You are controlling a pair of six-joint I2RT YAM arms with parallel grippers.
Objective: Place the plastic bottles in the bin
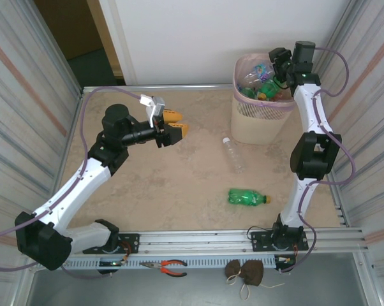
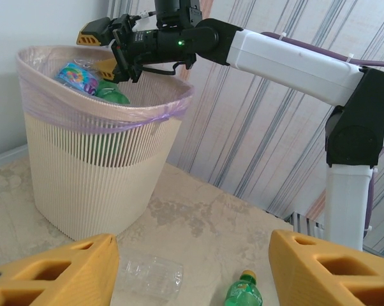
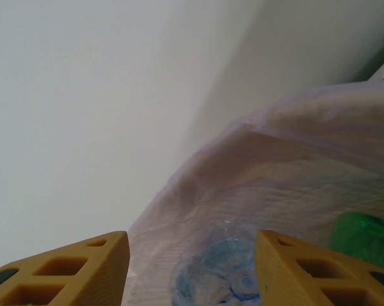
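Logged right arm upright from its base, elbow bent, wrist tipped over the bin (image 1: 256, 124), right claw (image 2: 101, 51) spread above the rim, gripping nothing. Logged left arm raised high over the counter (image 1: 179, 185), left claw (image 1: 179, 124) released, empty, aimed at the bin. Counted 2 bottles flat on the counter: clear bottle (image 1: 235, 154) near the bin's foot, green bottle (image 1: 247, 198) nearer the bases. Spotted more bottles (image 1: 259, 83) heaped inside the bin.

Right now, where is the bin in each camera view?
Top external: the bin stands upper right on the table.
Left wrist: bin in the left half, upright.
Right wrist: its pink liner curves across the lower right.
Shared landmark: the green bottle inside it.
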